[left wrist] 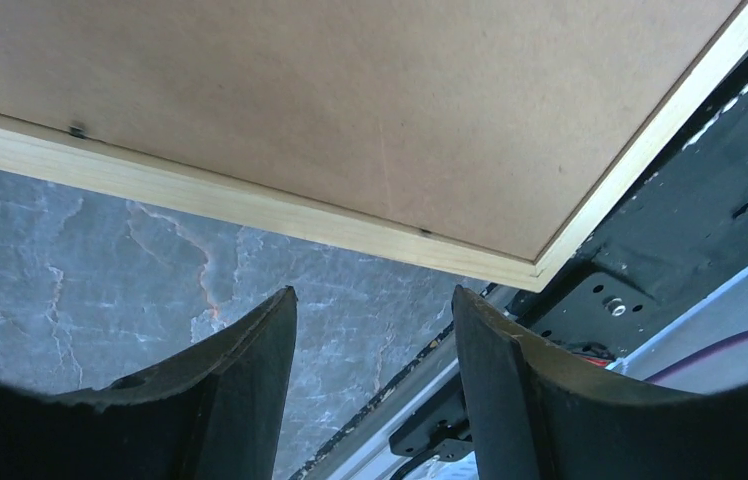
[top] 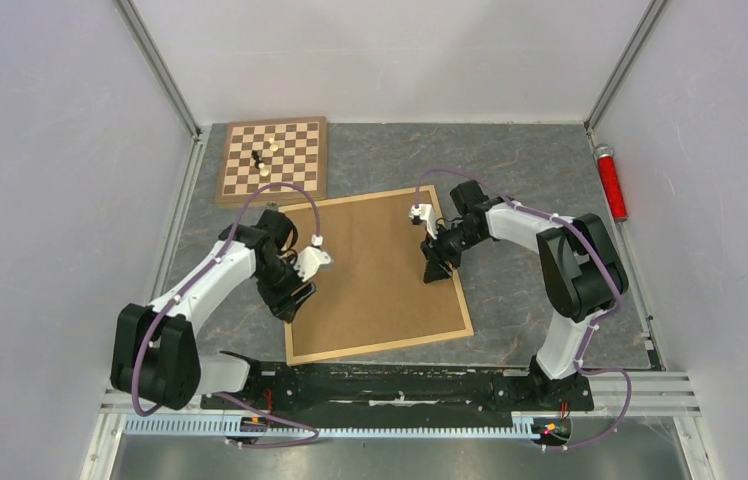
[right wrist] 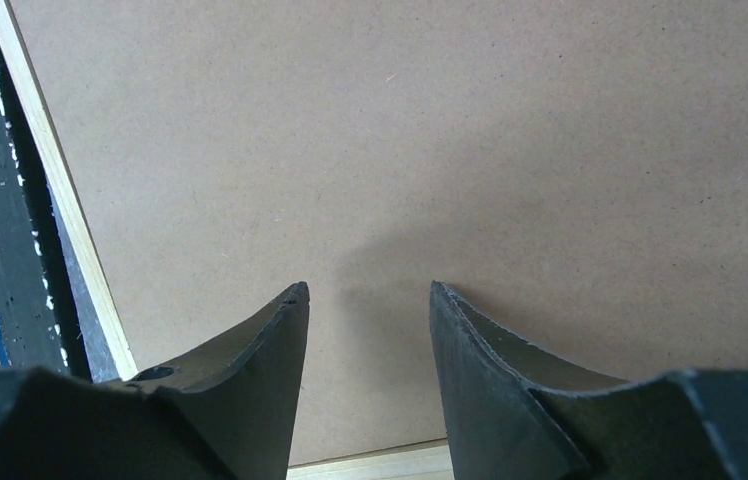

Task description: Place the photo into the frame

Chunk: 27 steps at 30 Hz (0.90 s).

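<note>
The frame (top: 380, 347), thin light wood, lies flat in the middle of the table with a brown backing board (top: 375, 270) filling it. The photo is out of view. My left gripper (top: 300, 297) hovers at the frame's left edge, near its front corner. In the left wrist view the left gripper (left wrist: 374, 295) is open over grey table, just outside the wooden border (left wrist: 250, 205). My right gripper (top: 437, 270) is over the right part of the board. In the right wrist view the right gripper (right wrist: 368, 288) is open with only the board (right wrist: 430, 130) beneath it.
A checkered chessboard (top: 273, 160) with a few pieces lies at the back left. A red cylinder (top: 610, 182) rests against the right wall. The black base rail (top: 400, 385) runs along the near edge, close to the frame's front side.
</note>
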Tool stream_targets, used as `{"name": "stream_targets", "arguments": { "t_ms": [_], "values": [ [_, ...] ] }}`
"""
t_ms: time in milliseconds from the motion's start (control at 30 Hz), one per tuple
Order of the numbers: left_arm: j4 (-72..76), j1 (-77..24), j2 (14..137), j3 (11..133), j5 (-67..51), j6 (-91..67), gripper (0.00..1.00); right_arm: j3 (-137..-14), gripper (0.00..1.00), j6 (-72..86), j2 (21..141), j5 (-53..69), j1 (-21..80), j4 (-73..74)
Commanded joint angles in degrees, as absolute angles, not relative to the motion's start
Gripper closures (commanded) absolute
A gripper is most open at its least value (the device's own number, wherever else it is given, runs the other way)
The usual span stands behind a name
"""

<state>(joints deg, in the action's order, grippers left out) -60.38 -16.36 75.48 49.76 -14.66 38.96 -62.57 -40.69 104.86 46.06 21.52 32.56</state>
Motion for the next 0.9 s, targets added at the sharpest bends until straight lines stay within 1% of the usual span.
{"name": "stream_targets", "arguments": {
  "t_ms": [0,167,400,633,867],
  "values": [
    [-59.29,-18.54,72.60,47.67,-11.51,40.18,0.35,-61.75,0.49,-38.87,104.97,42.36,22.54,31.90],
    [-55.02,-22.06,71.99,44.90,-8.23,37.17,0.36,-60.04,0.49,-37.33,105.74,39.04,22.72,30.29],
    [-48.98,-27.29,72.55,41.30,-3.02,33.42,0.36,-58.89,0.50,-35.78,106.70,37.71,22.97,28.87],
    [-46.23,-28.65,74.50,41.13,-0.90,32.17,0.37,-58.03,0.50,-35.68,106.27,37.63,23.02,28.26],
    [-46.54,-29.85,74.56,41.06,-0.99,31.88,0.37,-57.43,0.52,-35.86,105.34,37.62,23.03,28.00]
  ]
}}
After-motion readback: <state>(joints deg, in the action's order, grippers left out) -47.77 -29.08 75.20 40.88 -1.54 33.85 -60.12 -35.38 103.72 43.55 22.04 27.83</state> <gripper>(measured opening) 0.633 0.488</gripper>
